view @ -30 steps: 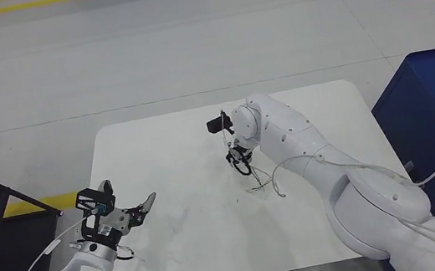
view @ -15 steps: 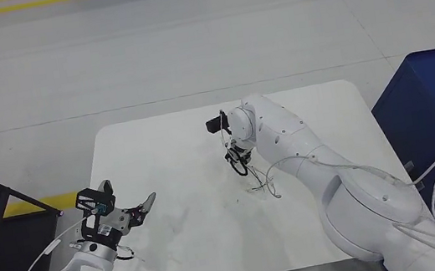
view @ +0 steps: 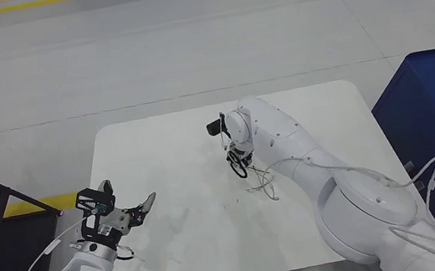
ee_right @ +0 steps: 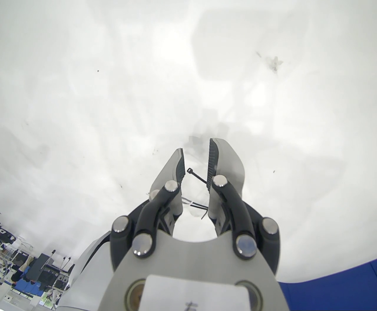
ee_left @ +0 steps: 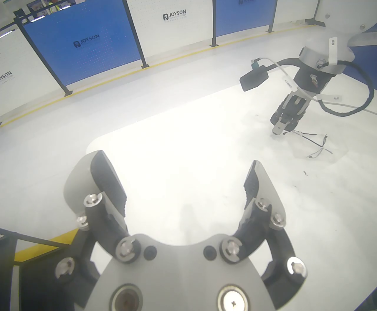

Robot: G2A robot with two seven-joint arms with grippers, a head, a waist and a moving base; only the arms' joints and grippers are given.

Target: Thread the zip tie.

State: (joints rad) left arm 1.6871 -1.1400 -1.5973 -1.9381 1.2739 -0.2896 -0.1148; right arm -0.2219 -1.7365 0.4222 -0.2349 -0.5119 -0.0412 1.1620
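Table: a white rectangular tabletop with rounded corners point(view: 160, 144).
Zip tie: a thin black plastic zip tie point(ee_right: 196, 176) lies near the table's middle, its head end in the gap between the right gripper's fingers.
Right gripper: the right gripper point(ee_right: 196, 147) points tip-down at the table's middle, its fingers drawn close with a narrow gap left, clamping nothing.
Left gripper: the left gripper point(ee_left: 176, 159) hangs over the table's robot-side left corner, spread wide and empty.
Loose strands: a small tangle of thin pale and dark strands point(ee_left: 319, 148) lies on the table beside the zip tie.

Bright, even light; glare on the table point(view: 171, 155)
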